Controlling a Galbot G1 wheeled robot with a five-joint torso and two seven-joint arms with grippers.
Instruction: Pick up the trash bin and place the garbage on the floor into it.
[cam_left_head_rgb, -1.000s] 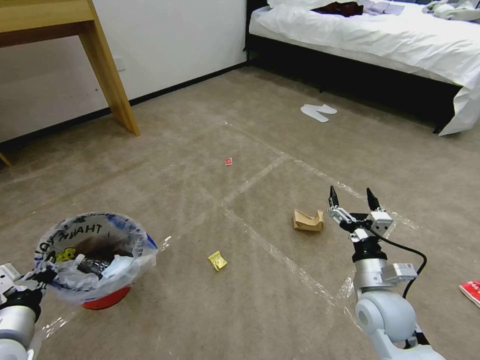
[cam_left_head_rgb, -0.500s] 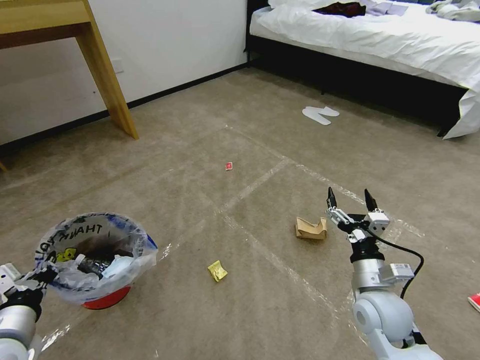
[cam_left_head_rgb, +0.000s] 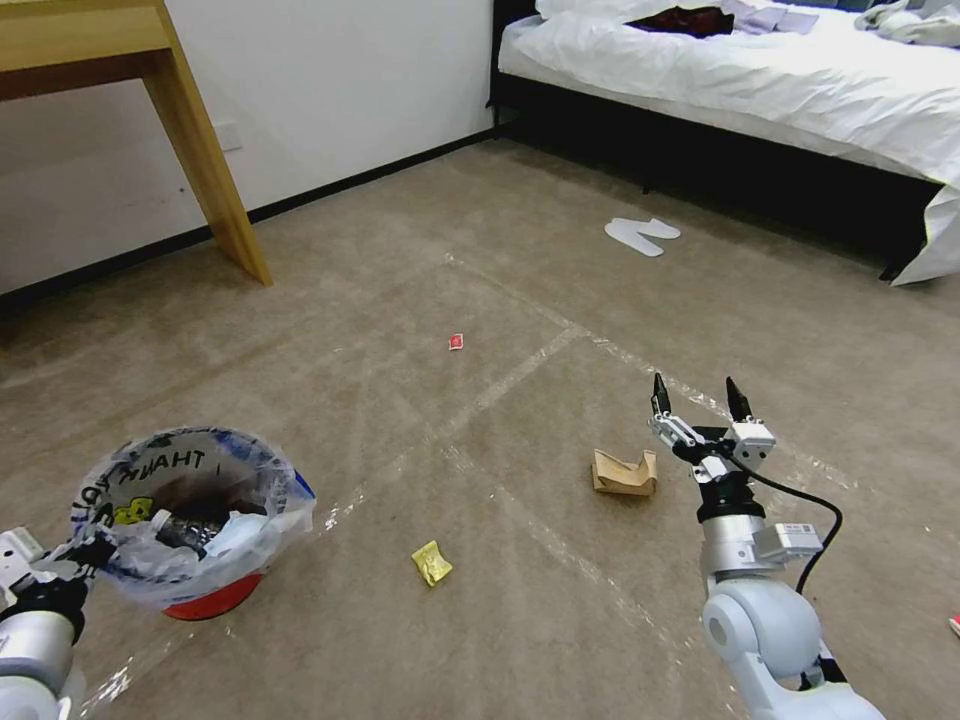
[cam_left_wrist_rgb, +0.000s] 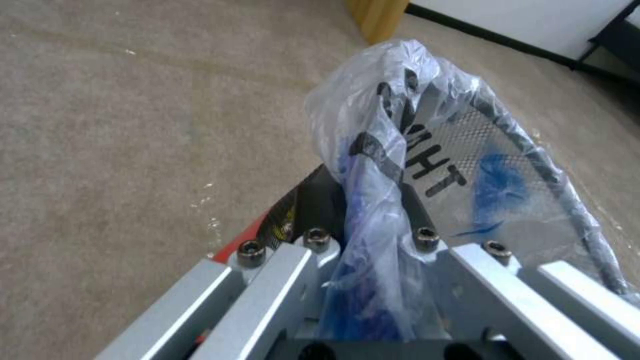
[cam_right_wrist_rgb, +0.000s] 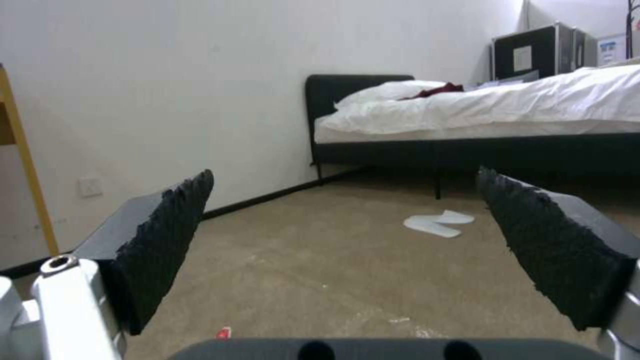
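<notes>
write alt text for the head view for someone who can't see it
The left gripper holds the rim of a small round red trash bin lined with a printed clear plastic bag, at lower left over beige carpet. The right gripper is open, beside a crumpled brown paper bag; a yellow scrap and a small red wrapper lie farther left.

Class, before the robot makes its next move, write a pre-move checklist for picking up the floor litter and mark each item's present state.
1. left gripper holds the trash bin at its rim: ok, shut on the bagged edge.
2. Bin mouth open to take litter: ok.
3. right gripper open and empty: ok.
4. brown paper bag near the right gripper, nothing between them: ok.
5. Right gripper down at the bag: not ok, it points up above the floor.
6. yellow scrap and red wrapper remain on the carpet: ok.
</notes>
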